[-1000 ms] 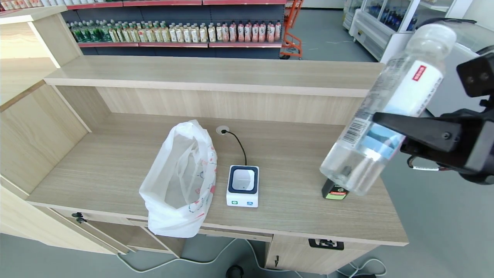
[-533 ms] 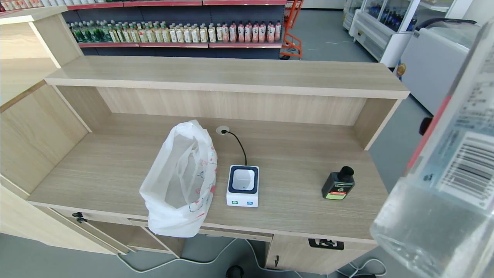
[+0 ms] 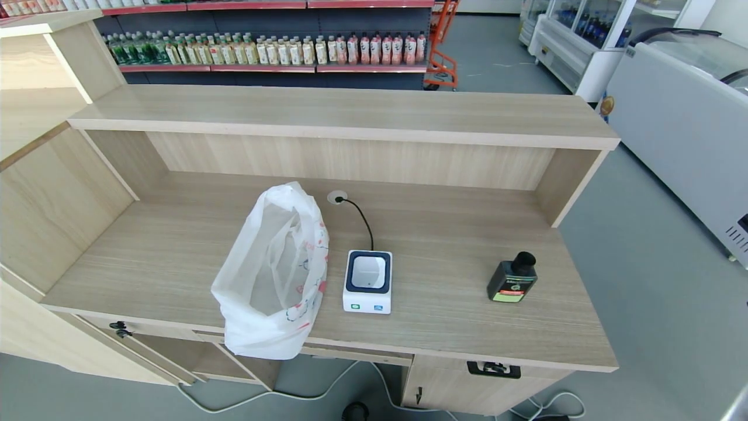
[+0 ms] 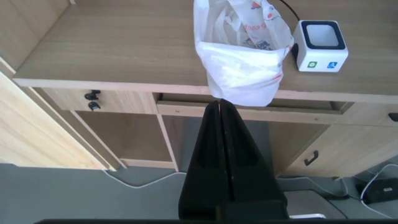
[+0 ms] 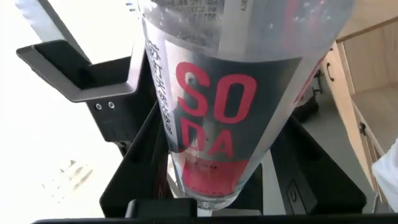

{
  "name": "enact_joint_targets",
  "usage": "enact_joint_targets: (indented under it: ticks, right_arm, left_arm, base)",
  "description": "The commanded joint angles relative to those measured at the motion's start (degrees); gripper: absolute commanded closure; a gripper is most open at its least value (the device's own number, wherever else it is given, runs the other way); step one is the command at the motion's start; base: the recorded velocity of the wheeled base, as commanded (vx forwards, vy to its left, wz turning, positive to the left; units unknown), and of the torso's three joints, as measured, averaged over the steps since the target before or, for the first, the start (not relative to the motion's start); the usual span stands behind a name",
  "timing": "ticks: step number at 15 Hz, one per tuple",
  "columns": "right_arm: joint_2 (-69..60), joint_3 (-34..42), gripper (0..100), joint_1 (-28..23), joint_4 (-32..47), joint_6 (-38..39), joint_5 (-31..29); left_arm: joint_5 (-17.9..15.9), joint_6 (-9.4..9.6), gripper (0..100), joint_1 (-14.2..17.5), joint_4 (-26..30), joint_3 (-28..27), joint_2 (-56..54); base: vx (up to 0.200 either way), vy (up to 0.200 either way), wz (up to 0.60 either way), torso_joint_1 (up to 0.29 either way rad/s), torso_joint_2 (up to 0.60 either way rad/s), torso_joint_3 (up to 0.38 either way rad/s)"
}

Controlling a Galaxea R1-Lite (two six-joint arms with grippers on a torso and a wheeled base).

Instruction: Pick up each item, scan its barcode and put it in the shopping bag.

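Right wrist view: I see my right jaws pinching the soda bottle (image 5: 217, 93) | Left wrist view: left jaws pressed together | Head view: shopping bag (image 3: 274, 275), scanner (image 3: 367, 282), dark bottle (image 3: 512, 279) on counter (image 3: 456, 222).

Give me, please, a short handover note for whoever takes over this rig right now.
Left gripper: shut, empty, above and before the counter's front edge.
Right gripper: shut on the clear soda bottle, off the counter.
On the counter: shopping bag, open, apparently empty; scanner beside it; dark bottle upright further right.
Done: soda bottle picked up. Left: scan and bag it, then the dark bottle.
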Motion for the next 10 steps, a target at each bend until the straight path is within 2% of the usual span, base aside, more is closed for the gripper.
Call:
enact_joint_targets:
  ticks: [1, 3, 5, 10]
  right_arm:
    - [2.9, 0.5, 100, 0.1, -2.8, -0.2, 2.3]
    - [7.6, 0.6, 100, -0.5, -10.1, -0.3, 6.4]
    - [9.2, 0.8, 100, -1.6, -10.1, -2.7, 6.6]
    - [9.2, 2.5, 100, -1.3, -10.1, -3.0, 6.6]
  left_arm:
    - [0.0, 0.0, 100, 0.0, 0.0, 0.0, 0.0]
    - [0.0, 0.0, 100, 0.0, 0.0, 0.0, 0.1]
    - [0.0, 0.0, 100, 0.0, 0.0, 0.0, 0.0]
    - [0.1, 0.0, 100, 0.0, 0.0, 0.0, 0.0]
  base:
    - [0.0, 0.0, 0.0, 0.0, 0.0, 0.0]
    - [0.0, 0.0, 0.0, 0.0, 0.0, 0.0]
    - [0.0, 0.0, 0.0, 0.0, 0.0, 0.0]
    - [0.0, 0.0, 0.0, 0.0, 0.0, 0.0]
